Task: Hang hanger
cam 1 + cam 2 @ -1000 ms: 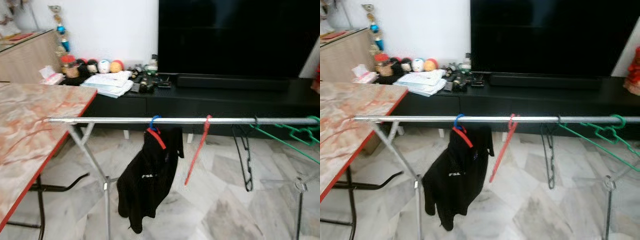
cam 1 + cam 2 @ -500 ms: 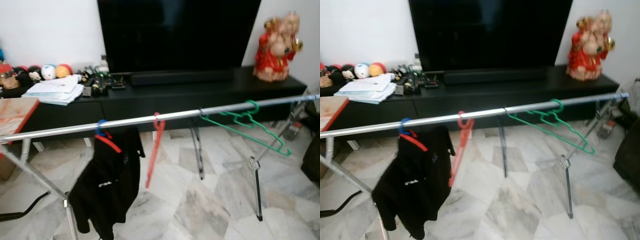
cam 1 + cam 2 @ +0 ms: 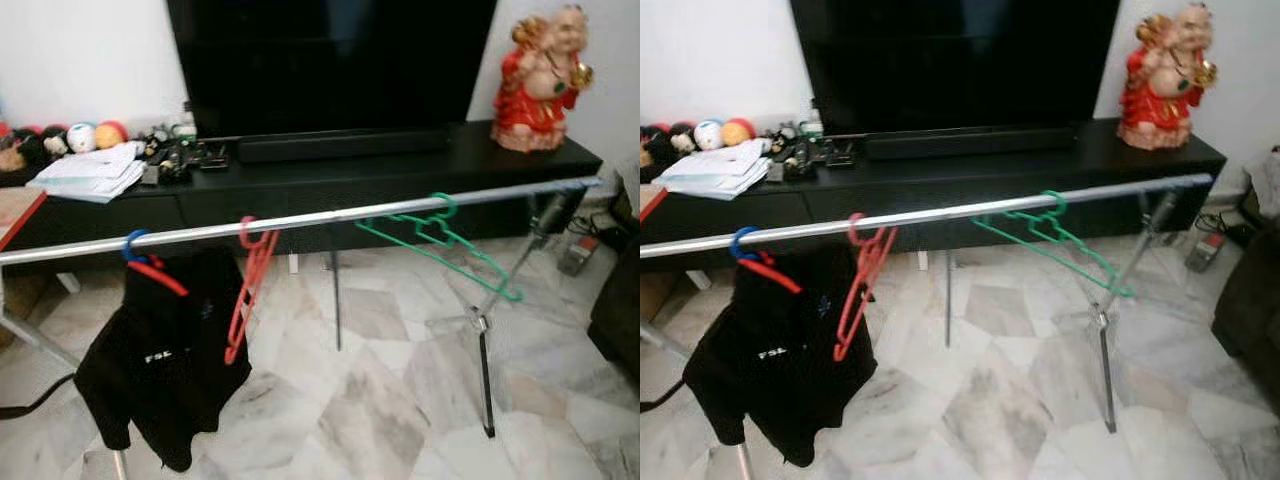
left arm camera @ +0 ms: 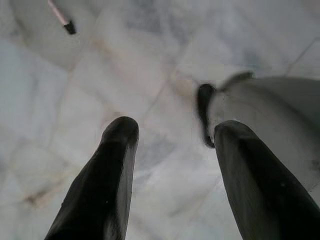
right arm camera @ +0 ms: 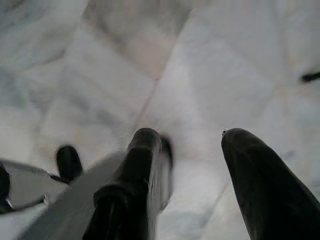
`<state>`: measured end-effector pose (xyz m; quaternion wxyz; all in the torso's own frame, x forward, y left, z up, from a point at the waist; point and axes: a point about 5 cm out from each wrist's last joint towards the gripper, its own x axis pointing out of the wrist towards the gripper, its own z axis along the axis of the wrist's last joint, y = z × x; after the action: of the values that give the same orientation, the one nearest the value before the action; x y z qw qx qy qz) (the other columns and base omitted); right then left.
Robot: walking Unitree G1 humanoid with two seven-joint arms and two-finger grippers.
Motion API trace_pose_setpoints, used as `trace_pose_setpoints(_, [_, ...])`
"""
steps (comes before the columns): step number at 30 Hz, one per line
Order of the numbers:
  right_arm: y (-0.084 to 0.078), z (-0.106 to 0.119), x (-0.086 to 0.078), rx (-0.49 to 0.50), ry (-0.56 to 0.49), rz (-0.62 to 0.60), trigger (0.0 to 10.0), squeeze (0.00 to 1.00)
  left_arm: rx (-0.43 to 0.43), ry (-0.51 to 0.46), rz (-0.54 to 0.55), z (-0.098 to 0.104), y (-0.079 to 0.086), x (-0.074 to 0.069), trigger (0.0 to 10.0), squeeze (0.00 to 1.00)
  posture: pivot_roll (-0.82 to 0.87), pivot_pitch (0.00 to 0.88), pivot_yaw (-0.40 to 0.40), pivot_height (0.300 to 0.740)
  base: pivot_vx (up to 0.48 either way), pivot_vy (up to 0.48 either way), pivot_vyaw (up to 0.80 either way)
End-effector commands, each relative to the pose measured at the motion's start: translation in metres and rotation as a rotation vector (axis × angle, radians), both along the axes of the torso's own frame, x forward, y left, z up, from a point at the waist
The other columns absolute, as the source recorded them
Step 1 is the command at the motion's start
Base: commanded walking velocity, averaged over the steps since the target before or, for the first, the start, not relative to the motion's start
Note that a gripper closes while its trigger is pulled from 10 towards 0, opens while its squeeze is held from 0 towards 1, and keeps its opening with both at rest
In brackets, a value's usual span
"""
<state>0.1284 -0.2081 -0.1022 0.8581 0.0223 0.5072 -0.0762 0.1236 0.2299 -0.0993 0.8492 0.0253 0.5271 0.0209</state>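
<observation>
A silver drying-rack rail (image 3: 330,217) runs across the room in front of me. On it hang a blue-and-red hanger with a black jacket (image 3: 160,350), a bare red hanger (image 3: 245,290), a dark hanger seen edge-on (image 3: 336,300) and a green hanger (image 3: 440,240) towards the right end. My left gripper (image 4: 172,137) hangs open over the marble floor, holding nothing. My right gripper (image 5: 192,140) is also open and holds nothing above the floor.
A black TV console (image 3: 400,170) with a large dark TV stands behind the rack. A red figurine (image 3: 540,80) sits on its right end, papers and small toys (image 3: 90,165) on its left. The rack's right leg (image 3: 480,360) stands on marble floor. A dark sofa edge (image 3: 620,320) is at far right.
The head views have swung to the right: the table has almost left the picture and the rack's right end, figurine and sofa edge have come into view. The hangers stay on the rail.
</observation>
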Motion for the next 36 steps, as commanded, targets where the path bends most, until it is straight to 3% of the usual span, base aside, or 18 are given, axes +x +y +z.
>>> trace_pose_setpoints(1, [0.0086,-0.0010,0.0009,0.023,-0.006,-0.006,10.0,0.00,0.023,0.040,0.003,-0.0018,0.0080,-0.0118,10.0,0.00,-0.01,0.000,0.056,0.740,0.000,-0.405,0.00])
trace_pose_setpoints(10, [0.0073,-0.0010,0.0015,0.006,0.009,0.006,10.0,0.00,0.050,0.045,0.003,-0.0016,0.0093,-0.0111,10.0,0.00,-0.02,0.000,0.060,0.740,0.000,-0.297,-0.07])
trace_pose_setpoints(36, [0.0089,-0.0001,0.0052,0.012,0.009,0.028,10.0,0.00,0.036,0.033,0.022,-0.0008,0.0093,-0.0085,10.0,0.00,-0.04,0.000,0.073,0.740,0.000,0.000,-0.79])
